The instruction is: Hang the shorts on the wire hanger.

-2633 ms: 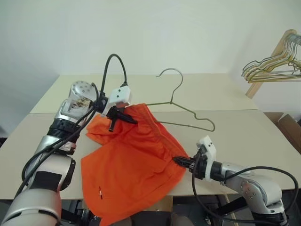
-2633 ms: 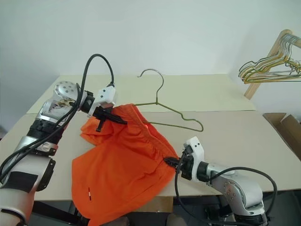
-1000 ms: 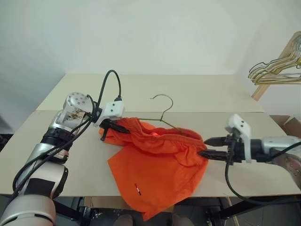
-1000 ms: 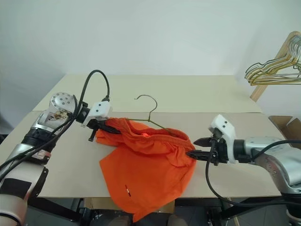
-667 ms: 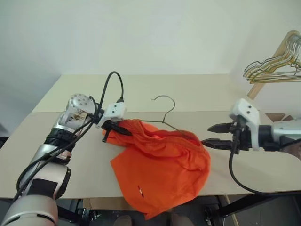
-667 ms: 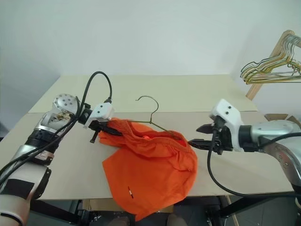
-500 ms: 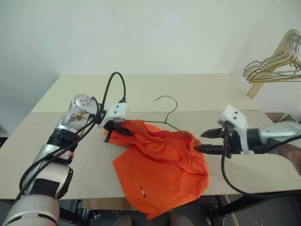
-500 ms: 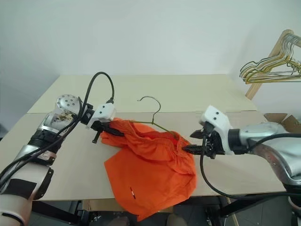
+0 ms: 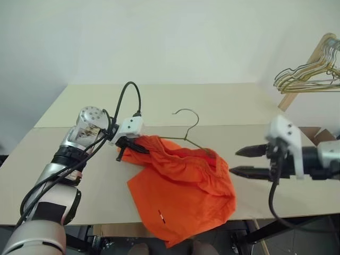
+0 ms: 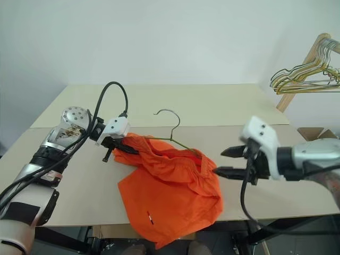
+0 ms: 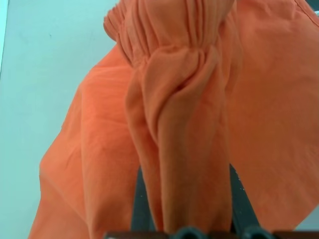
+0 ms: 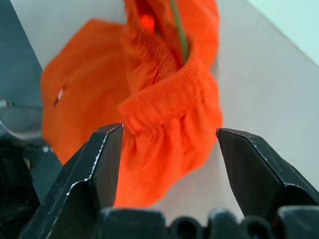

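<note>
Our left claw [image 9: 126, 151] pinches the shorts [image 9: 183, 194] so the waistband stays over the wire hanger [image 9: 187, 125]; our right claw [image 9: 243, 161] is open, empty.

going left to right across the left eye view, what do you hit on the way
left hand shut on the shorts → shorts draped over the wire hanger → open right hand → bunch of wire hangers at the far right edge
</note>
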`<control>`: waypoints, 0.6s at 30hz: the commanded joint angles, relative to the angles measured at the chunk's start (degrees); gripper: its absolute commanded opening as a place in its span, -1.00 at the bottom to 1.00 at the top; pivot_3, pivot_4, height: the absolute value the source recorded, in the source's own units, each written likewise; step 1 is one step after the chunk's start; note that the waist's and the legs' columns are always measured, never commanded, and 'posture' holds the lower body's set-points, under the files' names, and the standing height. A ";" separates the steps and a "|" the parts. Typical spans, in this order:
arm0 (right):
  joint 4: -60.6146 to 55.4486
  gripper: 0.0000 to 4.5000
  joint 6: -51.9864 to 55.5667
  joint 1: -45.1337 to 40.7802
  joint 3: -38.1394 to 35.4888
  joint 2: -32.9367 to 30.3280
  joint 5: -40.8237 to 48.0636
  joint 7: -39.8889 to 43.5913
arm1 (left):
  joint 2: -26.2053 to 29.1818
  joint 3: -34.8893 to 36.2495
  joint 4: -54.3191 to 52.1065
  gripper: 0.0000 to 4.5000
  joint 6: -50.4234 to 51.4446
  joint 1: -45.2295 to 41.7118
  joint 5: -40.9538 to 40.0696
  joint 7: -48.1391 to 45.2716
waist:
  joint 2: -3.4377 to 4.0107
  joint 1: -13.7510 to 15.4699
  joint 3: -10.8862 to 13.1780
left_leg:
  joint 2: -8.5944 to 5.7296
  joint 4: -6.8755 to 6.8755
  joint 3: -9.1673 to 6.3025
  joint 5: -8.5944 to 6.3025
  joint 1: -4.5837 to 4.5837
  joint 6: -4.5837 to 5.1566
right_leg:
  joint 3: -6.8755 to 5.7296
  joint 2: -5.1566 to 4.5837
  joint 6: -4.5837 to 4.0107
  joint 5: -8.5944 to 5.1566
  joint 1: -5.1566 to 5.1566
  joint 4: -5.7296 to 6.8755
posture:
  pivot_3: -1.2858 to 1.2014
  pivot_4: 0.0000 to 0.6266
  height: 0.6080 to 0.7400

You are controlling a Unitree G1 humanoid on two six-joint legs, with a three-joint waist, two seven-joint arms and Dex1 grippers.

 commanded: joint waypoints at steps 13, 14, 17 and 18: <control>-9.72 0.56 4.52 -3.69 11.50 7.04 -13.30 -21.71 | 1.09 2.31 -0.37 -1.00 1.08 -2.27 -0.56 -1.23 | 0.00 0.09 0.00 | -0.02 0.02 0.02 0.00 -0.21 0.00 | 0.06 0.01 -0.01 0.00 -0.30 0.13 | -0.01 -1.00 1.00; -10.57 0.56 4.39 -3.18 10.59 7.14 -12.06 -20.75 | 1.07 2.32 -0.30 -1.00 1.08 -2.40 -0.53 -1.23 | 0.00 0.10 0.00 | -0.02 0.02 0.02 0.00 -0.21 0.00 | 0.06 0.01 -0.01 0.00 -0.30 0.12 | -0.01 -1.00 1.00; -11.88 0.56 2.99 -0.50 6.88 6.85 -9.22 -17.32 | 1.15 2.38 -0.27 -1.00 1.05 -2.49 -0.53 -1.23 | 0.00 0.17 0.00 | -0.03 0.02 0.02 0.00 -0.24 0.00 | 0.06 0.00 -0.01 0.00 -0.31 0.10 | -0.01 -1.00 1.00; -11.23 0.56 1.45 1.10 4.47 7.05 -8.11 -15.21 | 1.26 2.35 -0.30 -1.00 0.95 -2.38 -0.54 -1.23 | 0.00 0.29 0.00 | -0.03 0.02 0.01 0.00 -0.25 0.00 | 0.05 0.00 -0.01 0.00 -0.31 0.10 | -0.01 -1.00 1.00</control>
